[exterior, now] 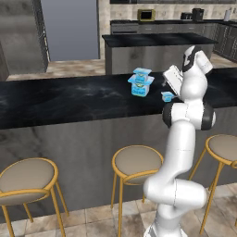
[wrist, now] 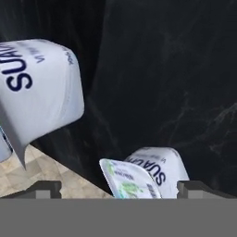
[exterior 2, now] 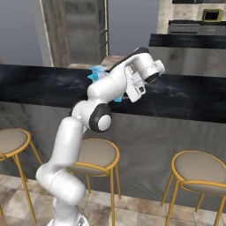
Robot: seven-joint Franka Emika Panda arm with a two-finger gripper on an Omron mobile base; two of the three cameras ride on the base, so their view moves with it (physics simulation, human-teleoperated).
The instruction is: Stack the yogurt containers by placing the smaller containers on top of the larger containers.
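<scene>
On the black counter (exterior: 69,99), the medium yogurt cup (exterior: 142,73) is sitting on top of the biggest yogurt cup (exterior: 140,86), making a stack of 2. The tiny cup (exterior: 167,96) is standing on the counter just beside the stack, at its 4 o'clock in the left base view. In the hand view, the gripper (wrist: 118,187) is hanging wide open and holding nothing, with the tiny cup lying between its fingertips (wrist: 46,187).
</scene>
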